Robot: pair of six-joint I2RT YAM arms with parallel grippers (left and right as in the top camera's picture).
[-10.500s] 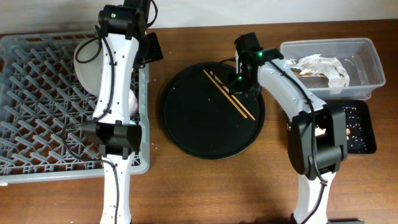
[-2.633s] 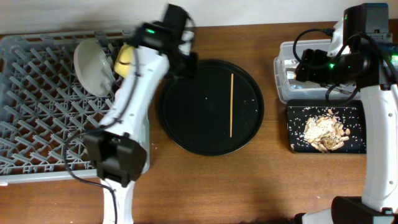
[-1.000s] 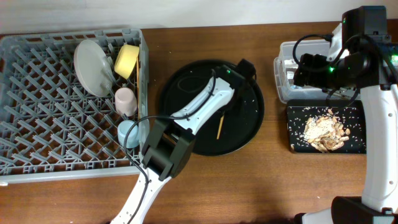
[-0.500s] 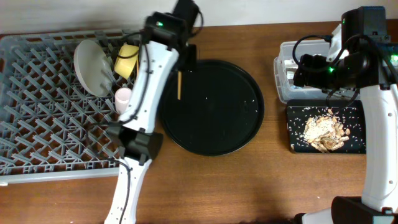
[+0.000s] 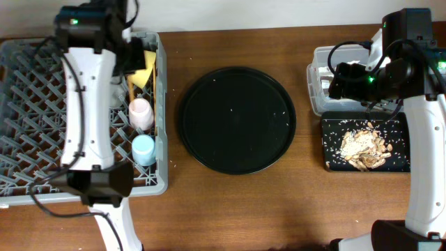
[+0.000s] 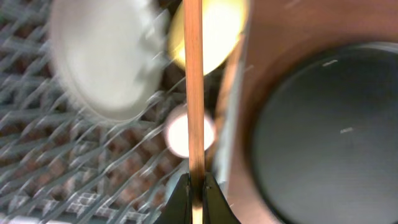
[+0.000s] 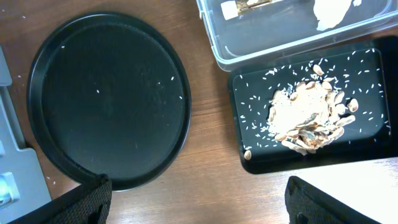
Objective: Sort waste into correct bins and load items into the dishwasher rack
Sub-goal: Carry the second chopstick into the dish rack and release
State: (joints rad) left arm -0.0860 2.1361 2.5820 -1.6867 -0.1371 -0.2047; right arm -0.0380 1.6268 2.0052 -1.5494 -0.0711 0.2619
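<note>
My left gripper (image 6: 195,186) is shut on a thin brown chopstick (image 6: 194,93), which points straight ahead over the grey dishwasher rack (image 5: 35,132). Below the stick stand the grey-green plate (image 6: 102,62), the yellow bowl (image 6: 217,37) and the pink cup (image 6: 177,134), all blurred. From overhead, the left arm (image 5: 87,84) hides most of the plate. The bowl (image 5: 146,66), pink cup (image 5: 141,111) and blue cup (image 5: 143,148) line the rack's right side. My right gripper (image 7: 198,186) hangs open, high above the table. The clear tub (image 7: 280,37) holds white paper (image 7: 333,9). Food scraps (image 7: 308,115) lie in the shallow black tray (image 7: 367,146).
The large round black tray (image 5: 238,120) lies between rack and bins, with only a few crumbs on it. The right arm (image 5: 397,63) hangs over the clear tub (image 5: 317,87), with the shallow black tray (image 5: 401,136) just in front of it.
My left arm has swung left, from the round tray's rim to over the rack's right side, carrying the chopstick. The right arm has moved from over the round tray to over the clear tub.
</note>
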